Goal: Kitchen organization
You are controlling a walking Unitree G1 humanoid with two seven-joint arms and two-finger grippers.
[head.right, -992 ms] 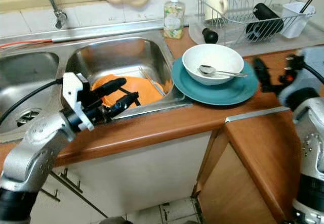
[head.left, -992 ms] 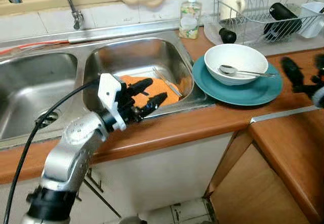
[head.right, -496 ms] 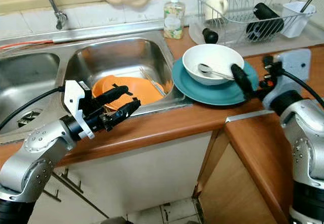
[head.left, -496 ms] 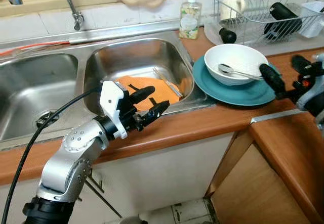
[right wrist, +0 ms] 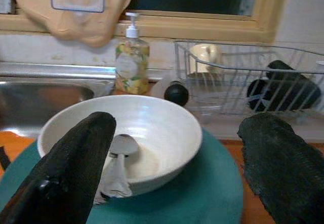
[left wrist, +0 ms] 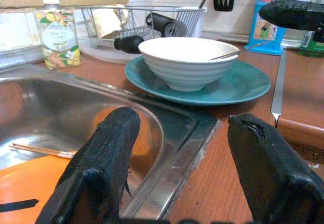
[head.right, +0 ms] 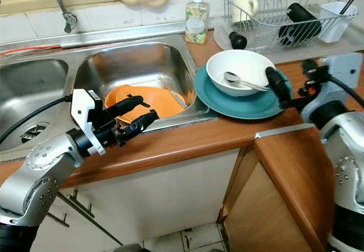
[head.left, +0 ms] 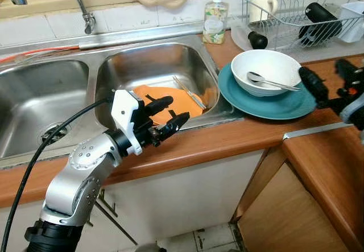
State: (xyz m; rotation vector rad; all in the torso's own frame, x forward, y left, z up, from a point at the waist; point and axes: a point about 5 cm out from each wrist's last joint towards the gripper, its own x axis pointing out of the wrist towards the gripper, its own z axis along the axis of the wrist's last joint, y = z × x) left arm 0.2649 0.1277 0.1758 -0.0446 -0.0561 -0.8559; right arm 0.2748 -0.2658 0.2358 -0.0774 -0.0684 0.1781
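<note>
Bowl (head.left: 265, 71) with a spoon (head.left: 272, 81) sits on a teal plate (head.left: 267, 101) on the desk, nearer jaws of left gripper (head.left: 169, 115) spread over the sink (head.left: 187, 121) edge, right gripper (head.right: 290, 80) spread beside the plate.

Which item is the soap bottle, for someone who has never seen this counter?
Find the steel double sink, then the wooden counter behind its right basin's far right corner. The soap bottle stands upright there, between the sink and the wire dish rack. It alone is clear, with a white pump top and a flowered label.
</note>
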